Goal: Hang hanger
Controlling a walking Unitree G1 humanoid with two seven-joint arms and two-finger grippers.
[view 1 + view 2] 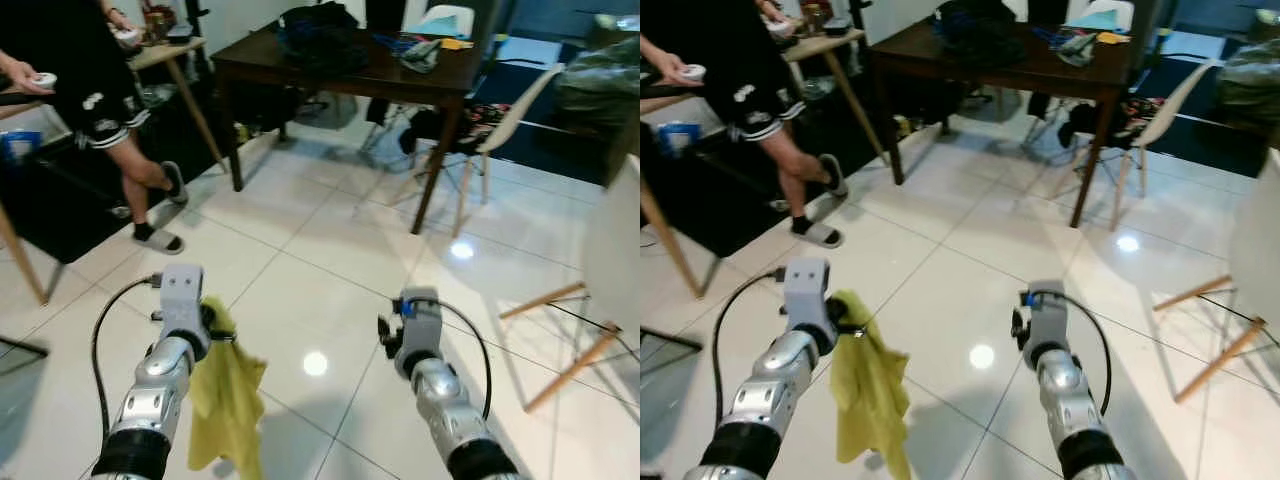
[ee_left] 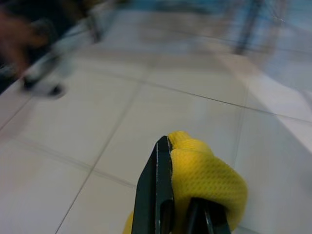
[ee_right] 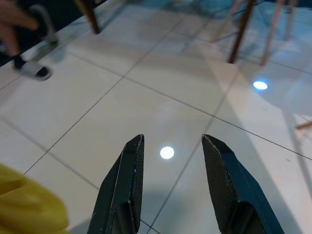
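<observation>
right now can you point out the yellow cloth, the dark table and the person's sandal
yellow cloth (image 1: 228, 405), left eye view, on the hanging fold below the left gripper
dark table (image 1: 350, 75), left eye view, on the front edge of its top
sandal (image 1: 160, 241), left eye view, on the strap of the nearer foot

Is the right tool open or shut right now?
Open. The right tool shows its two black fingers spread apart, bare floor tile visible between them, nothing held.

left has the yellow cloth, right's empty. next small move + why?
Probably keep walking forward with the left gripper clamped: the yellow cloth hangs from it over bare tile, and no rail or hook to hang on is in sight. The right gripper is open, holding nothing.
</observation>
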